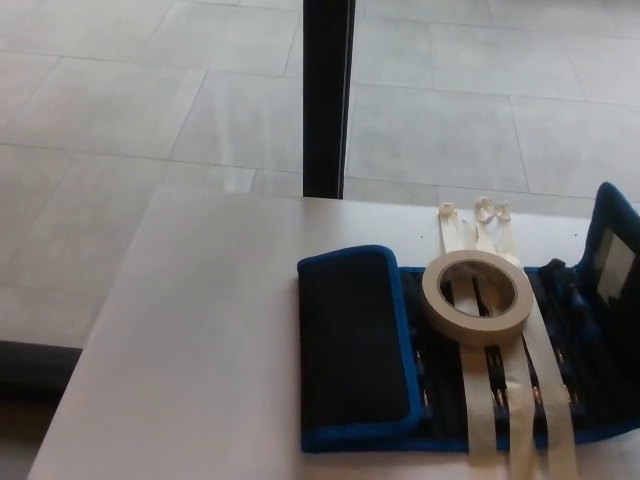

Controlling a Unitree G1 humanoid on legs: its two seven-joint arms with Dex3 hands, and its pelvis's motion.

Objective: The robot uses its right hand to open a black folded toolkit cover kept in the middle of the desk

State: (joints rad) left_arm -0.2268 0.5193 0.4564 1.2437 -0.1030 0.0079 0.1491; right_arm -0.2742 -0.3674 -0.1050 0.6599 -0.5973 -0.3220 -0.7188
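The black toolkit cover (352,345) with blue trim lies in the middle of the desk (200,330). Its left flap is still folded flat over the middle. Its right flap (612,250) stands upright at the picture's right edge, inner side showing, so the tool pockets (495,375) are uncovered. A roll of beige tape (475,295) rests on the opened middle section, with strips of tape (530,400) running over the pockets. Neither robot hand shows; whatever holds the right flap up is out of the picture.
A black pillar (327,95) rises just behind the desk's far edge. Grey floor tiles (130,90) lie beyond. The desk's left half is bare, and its left edge runs diagonally down the picture.
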